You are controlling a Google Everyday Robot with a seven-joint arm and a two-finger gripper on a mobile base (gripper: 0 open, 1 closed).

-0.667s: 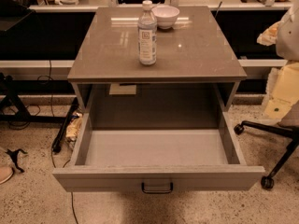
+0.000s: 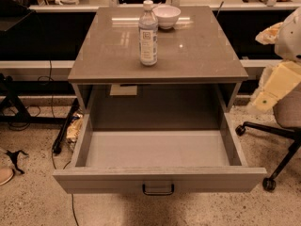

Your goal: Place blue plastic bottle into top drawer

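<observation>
The blue plastic bottle (image 2: 148, 34) stands upright on the grey-brown cabinet top (image 2: 197, 55), left of centre and towards the back. It is clear, with a white cap and a pale label with a square mark. The top drawer (image 2: 160, 179) is pulled fully open below and looks empty inside, with a small dark pull handle (image 2: 158, 190) at the centre of its front panel. My gripper is in view. Its pale cream parts show at the right edge, right of the cabinet top and away from the bottle.
A white bowl (image 2: 166, 16) sits just behind and to the right of the bottle. An office chair base with castors (image 2: 270, 140) stands at the right of the drawer. Cables and a black stand (image 2: 28, 112) lie on the floor at the left. A counter edge runs behind the cabinet.
</observation>
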